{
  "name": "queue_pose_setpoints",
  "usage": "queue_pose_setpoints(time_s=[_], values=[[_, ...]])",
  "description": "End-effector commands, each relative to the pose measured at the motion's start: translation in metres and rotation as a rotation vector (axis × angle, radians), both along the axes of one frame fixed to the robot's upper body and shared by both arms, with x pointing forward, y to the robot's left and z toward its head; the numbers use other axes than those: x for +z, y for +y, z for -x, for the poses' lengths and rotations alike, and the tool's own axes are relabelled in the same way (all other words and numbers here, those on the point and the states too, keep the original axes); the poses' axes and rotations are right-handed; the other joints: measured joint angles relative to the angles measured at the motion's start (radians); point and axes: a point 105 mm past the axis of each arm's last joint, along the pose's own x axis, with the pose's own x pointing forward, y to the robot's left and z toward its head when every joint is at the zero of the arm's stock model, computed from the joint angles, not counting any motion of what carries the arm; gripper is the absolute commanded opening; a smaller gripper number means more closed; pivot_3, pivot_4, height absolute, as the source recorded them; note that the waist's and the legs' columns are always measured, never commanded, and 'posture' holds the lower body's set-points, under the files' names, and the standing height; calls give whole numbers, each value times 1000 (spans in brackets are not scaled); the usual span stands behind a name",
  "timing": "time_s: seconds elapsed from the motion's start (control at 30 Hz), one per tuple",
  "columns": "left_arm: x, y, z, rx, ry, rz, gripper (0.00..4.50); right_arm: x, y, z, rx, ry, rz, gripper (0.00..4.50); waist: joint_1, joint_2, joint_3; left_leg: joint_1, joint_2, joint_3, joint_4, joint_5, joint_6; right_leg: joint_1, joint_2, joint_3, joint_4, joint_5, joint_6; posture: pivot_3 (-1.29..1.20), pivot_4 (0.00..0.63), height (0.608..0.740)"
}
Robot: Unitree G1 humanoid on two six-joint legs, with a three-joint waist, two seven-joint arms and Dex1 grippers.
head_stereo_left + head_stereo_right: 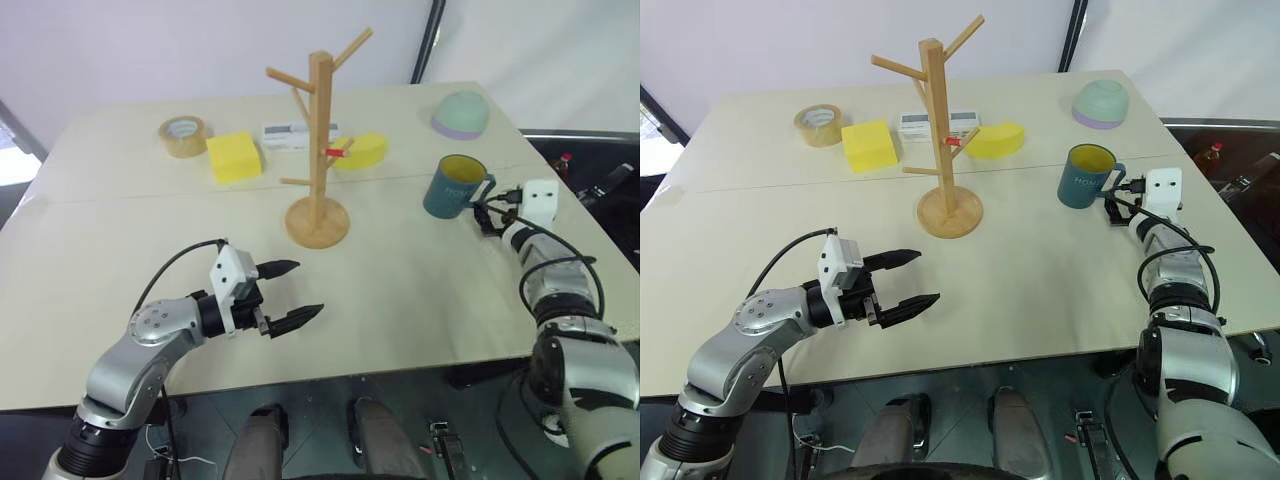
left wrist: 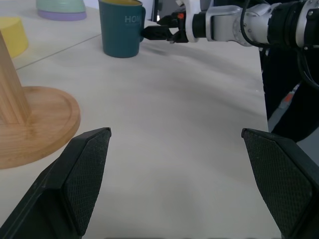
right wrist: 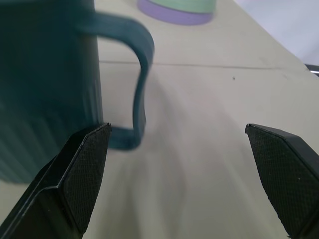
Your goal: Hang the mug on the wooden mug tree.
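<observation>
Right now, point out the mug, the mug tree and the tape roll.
mug [image 1: 452,190]: left eye view, on its outer side.
mug tree [image 1: 320,120]: left eye view, on the post.
tape roll [image 1: 184,137]: left eye view, on its outer wall.

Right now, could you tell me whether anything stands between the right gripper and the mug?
Nothing visible does. The right gripper is open right beside the handle of the mug, with only bare table beneath them.

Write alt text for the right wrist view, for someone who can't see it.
Close-up along the open right gripper: the dark teal mug stands on the pale table, its loop handle just ahead of one finger and not yet between the two fingers. Behind it, a pale green bowl with a lilac rim lies upside down.
</observation>
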Motion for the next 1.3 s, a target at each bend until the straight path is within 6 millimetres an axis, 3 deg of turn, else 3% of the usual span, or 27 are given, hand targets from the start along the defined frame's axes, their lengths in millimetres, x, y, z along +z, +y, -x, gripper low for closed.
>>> queue_pose_setpoints(time_s=[0.03, 0.17, 0.3, 0.47, 0.7, 0.8, 0.9, 1.07, 1.17, 1.3], values=[[13, 0, 1, -3, -64, 5, 4500, 19, 6, -8, 17, -55, 13, 4475, 0, 0, 0, 0, 0, 0, 0, 0, 0, 0, 0, 0, 0, 0, 0, 0, 150, 740], [13, 1, 1, -1, -63, 3, 4500, 22, 14, -13, 33, -64, -13, 4475, 0, 0, 0, 0, 0, 0, 0, 0, 0, 0, 0, 0, 0, 0, 0, 0, 150, 740], [12, 2, 1, 5, -61, 5, 4500, 27, 20, -15, 64, -88, -37, 2697, -1, 0, 0, 0, 0, 0, 0, 0, 0, 0, 0, 0, 0, 0, 0, 0, 150, 740], [11, 3, 1, 12, -58, 7, 4500, 29, 22, -15, 85, -106, -43, 45, 0, 0, 0, 0, 0, 0, 0, 0, 0, 0, 0, 0, 0, 0, 0, 0, 150, 740], [11, 5, 0, 23, -60, 3, 4500, 32, 20, -11, 98, -136, -36, 45, 1, 0, 0, 1, 0, 0, 0, 0, 0, 1, 0, 0, 0, 0, 0, 0, 150, 740], [11, 17, -9, 94, -82, -8, 4500, 44, 31, -8, 191, -181, 42, 45, 1, 0, 0, 1, 0, 0, 0, 0, 0, 1, 0, 0, 0, 0, 0, 0, 150, 740], [9, 40, -22, 206, -115, -31, 4500, 66, 57, 8, 377, -230, 146, 45, 2, 1, 0, 1, 0, -1, -1, 0, 0, 0, 0, 0, 0, 0, 0, 0, 150, 740], [0, 75, -32, 315, -121, -76, 4500, 95, 124, 62, 716, -182, 389, 45, 2, 3, 2, 0, 0, -1, -2, 0, 0, -2, 0, 0, 2, -1, 2, 0, 150, 740], [-2, 85, -35, 344, -126, -84, 4500, 115, 157, 87, 837, -170, 449, 45, 2, 3, 2, 0, 1, -1, -1, 0, 0, -2, 0, 0, 2, -1, 1, 0, 150, 740], [0, 91, -40, 360, -140, -78, 4500, 139, 190, 101, 911, -155, 536, 45, 5, 3, 1, 0, 1, -1, 1, 0, 0, -2, -1, 0, 2, -1, 1, 0, 150, 740]])
